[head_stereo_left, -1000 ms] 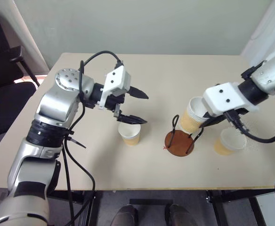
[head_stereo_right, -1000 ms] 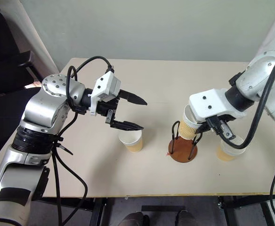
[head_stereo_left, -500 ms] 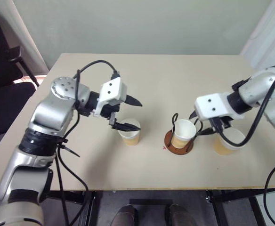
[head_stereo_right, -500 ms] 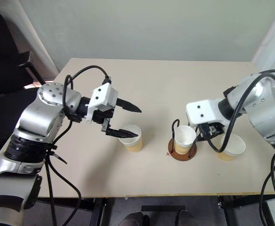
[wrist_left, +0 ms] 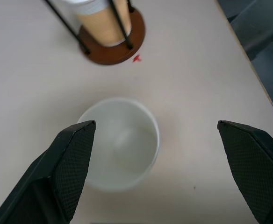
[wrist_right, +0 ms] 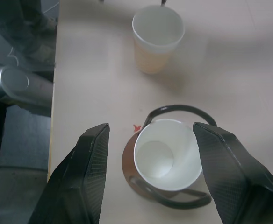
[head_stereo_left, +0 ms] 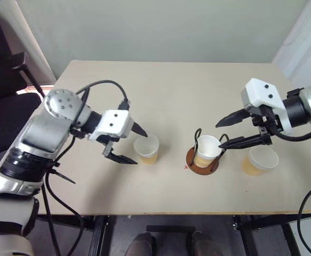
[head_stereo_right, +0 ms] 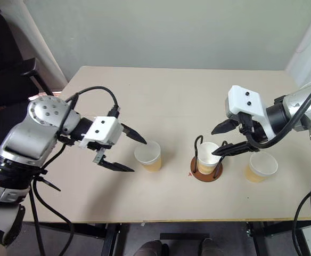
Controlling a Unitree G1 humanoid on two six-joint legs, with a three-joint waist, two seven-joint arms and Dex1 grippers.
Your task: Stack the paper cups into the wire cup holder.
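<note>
We are viewing the wire cup holder [head_stereo_left: 202, 160] standing on the table [head_stereo_left: 198, 85], its reddish-brown disc base carrying black wire loops that are rising around one paper cup [head_stereo_left: 206, 150]. This seated cup is resting upright inside the loops with its white mouth facing up. A small red mark [wrist_right: 136, 127] is lying on the tabletop just beside the base.

We are seeing a second paper cup [head_stereo_left: 146, 149] standing upright on the table to the robot's left of the holder, apart from it. A third paper cup [head_stereo_left: 260, 160] is standing upright to the robot's right of the holder, near it but not touching.

The right gripper [head_stereo_left: 221, 134] is hovering just above and beside the seated cup, its two black fingers spread apart and gripping nothing; in the right wrist view the fingers [wrist_right: 92, 177] are flanking the holder without touching the cup.

The left gripper [head_stereo_left: 138, 145] is sitting low at the second cup, its fingers standing wide apart with one on each side of the cup. In the left wrist view the right finger is showing a clear gap to the rim, so nothing is being clamped.

A dark chair [head_stereo_left: 1, 80] is standing beyond the table's left edge.
</note>
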